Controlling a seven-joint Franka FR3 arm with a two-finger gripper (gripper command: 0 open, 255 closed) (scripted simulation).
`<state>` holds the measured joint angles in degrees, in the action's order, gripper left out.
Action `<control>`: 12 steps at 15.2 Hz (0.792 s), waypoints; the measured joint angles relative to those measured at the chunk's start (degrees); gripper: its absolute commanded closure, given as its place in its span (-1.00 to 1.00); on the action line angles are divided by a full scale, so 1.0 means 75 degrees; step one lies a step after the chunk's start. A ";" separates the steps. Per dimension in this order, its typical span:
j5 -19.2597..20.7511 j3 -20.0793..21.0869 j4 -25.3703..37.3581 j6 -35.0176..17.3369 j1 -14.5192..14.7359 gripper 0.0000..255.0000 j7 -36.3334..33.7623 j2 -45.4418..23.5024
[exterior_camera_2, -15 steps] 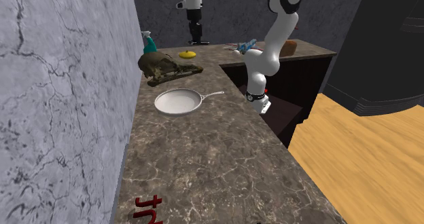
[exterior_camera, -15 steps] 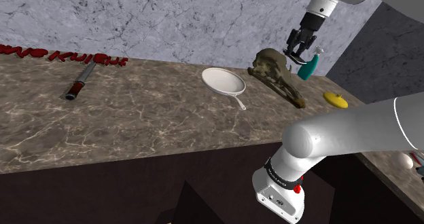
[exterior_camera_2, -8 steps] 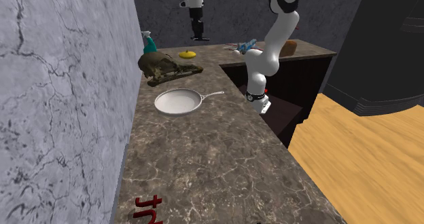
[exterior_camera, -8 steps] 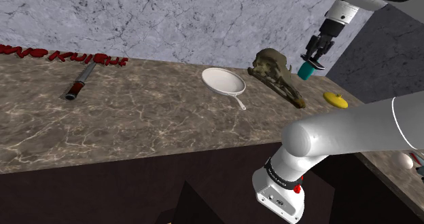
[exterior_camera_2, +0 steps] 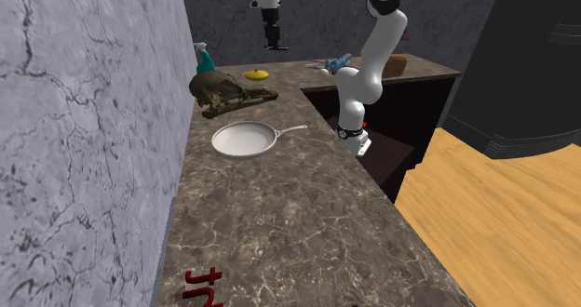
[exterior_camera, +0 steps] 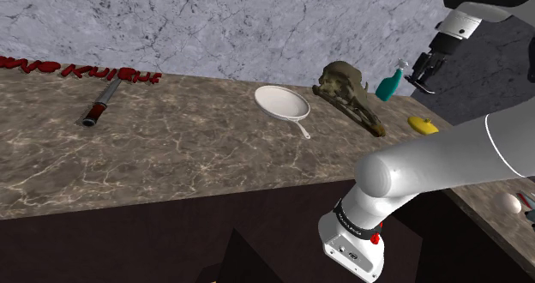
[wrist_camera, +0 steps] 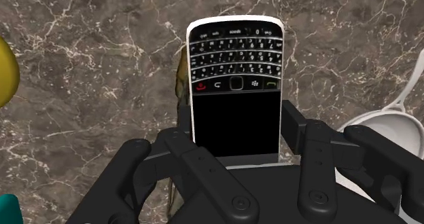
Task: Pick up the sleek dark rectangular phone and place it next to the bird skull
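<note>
Up at the far right of the shoulder view, the black gripper (exterior_camera: 423,74) hangs in the air past the teal bottle (exterior_camera: 388,84), higher than the yellow thing (exterior_camera: 423,125) on the brown stone counter (exterior_camera: 197,144). The bird skull (exterior_camera: 347,88) lies on the counter between the bottle and the white pan (exterior_camera: 281,101). A knife (exterior_camera: 101,103) lies well apart from them, near some red letters (exterior_camera: 77,69). Over in the second exterior view, the gripper (exterior_camera_2: 274,37) points down, high over the counter (exterior_camera_2: 279,221) and near the yellow thing (exterior_camera_2: 256,74). The bird skull (exterior_camera_2: 223,89) sits by the grey wall (exterior_camera_2: 84,119), with the white pan (exterior_camera_2: 244,140) just beside it. Looking along the hand in the wrist view, the two fingers (wrist_camera: 292,124) of the gripper (wrist_camera: 236,138) are squeezed tight on the phone (wrist_camera: 235,66), one on each long side. The phone is black with a white rim, little keys and a dark screen. It is up in the air over the counter (wrist_camera: 88,87), between the yellow thing (wrist_camera: 5,70) and the white pan (wrist_camera: 391,121).
</note>
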<state>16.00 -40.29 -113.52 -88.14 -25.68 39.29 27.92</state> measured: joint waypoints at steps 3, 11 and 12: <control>-0.0037 -0.0644 0.0514 -0.0024 0.0059 1.00 0.0671 -0.0459; -0.1109 -0.3107 0.2149 -0.0181 0.0436 1.00 0.3076 -0.2540; -0.1179 -0.3197 0.2127 -0.0273 0.0444 1.00 0.3175 -0.2640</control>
<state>7.16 -64.27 -97.57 -90.19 -22.35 63.10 8.13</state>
